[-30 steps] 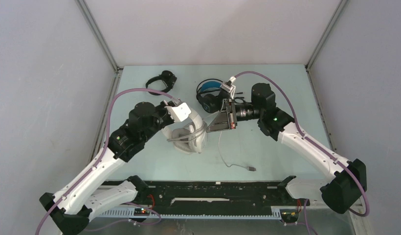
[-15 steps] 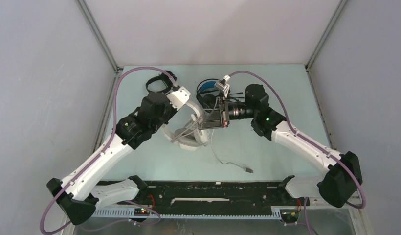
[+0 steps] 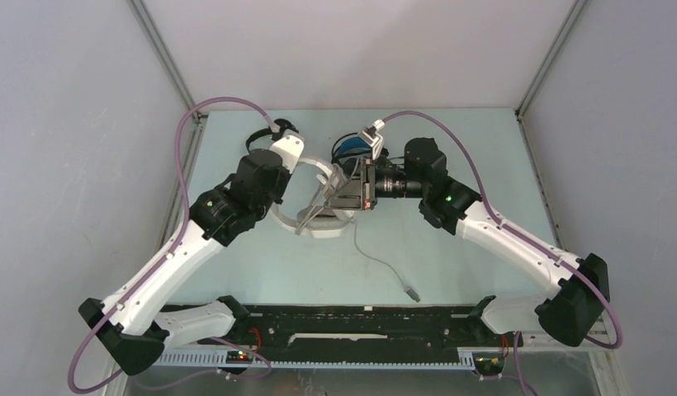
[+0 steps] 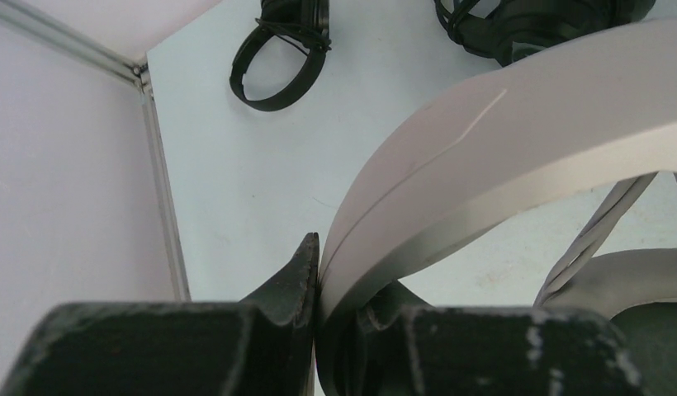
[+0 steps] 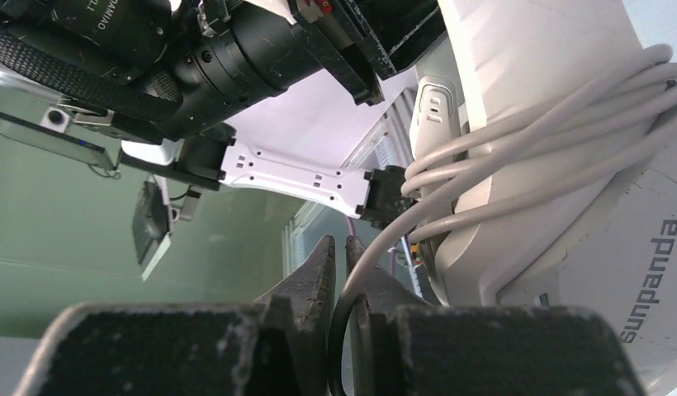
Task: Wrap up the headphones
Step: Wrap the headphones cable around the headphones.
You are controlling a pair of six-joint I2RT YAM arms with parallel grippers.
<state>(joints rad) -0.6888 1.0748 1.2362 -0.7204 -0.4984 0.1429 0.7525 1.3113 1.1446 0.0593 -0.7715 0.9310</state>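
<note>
Near the middle of the surface (image 3: 451, 256), the white headphones (image 3: 327, 224) are held between both arms. The left gripper (image 4: 317, 247) has its jaws closed on the headband, and the right gripper (image 5: 339, 247) has its jaws pinched on the cable (image 5: 517, 124). Winding looks about midway; the next turn needs steady tension while the loose tail follows. The right wrist view shows the coils already laid. Only the overhead view shows the plug (image 3: 412, 292) lying free.
</note>
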